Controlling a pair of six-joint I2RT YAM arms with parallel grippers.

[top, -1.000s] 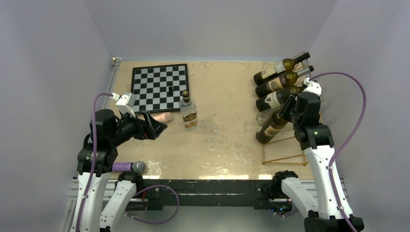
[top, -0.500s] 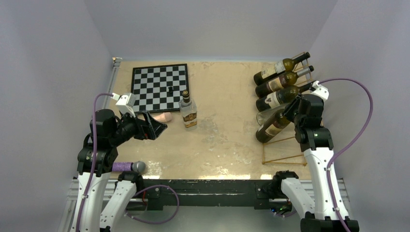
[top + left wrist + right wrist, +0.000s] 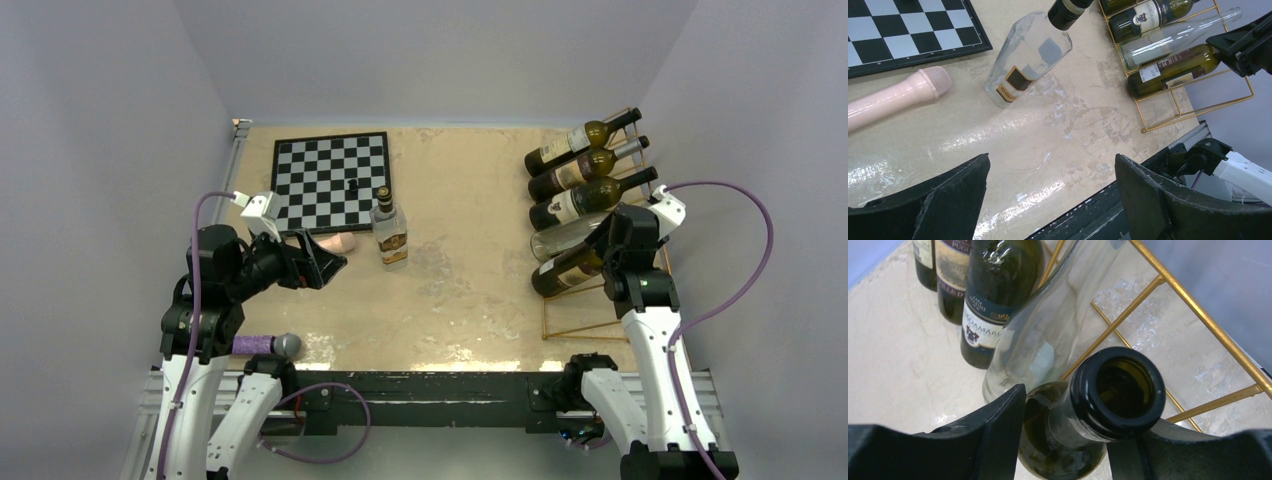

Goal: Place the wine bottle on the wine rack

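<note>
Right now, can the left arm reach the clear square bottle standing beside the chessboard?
Probably yes. The left gripper is open and faces the clear square bottle across bare table. The pink microphone lies to one side, apart from the bottle, so it should not block the way.
</note>
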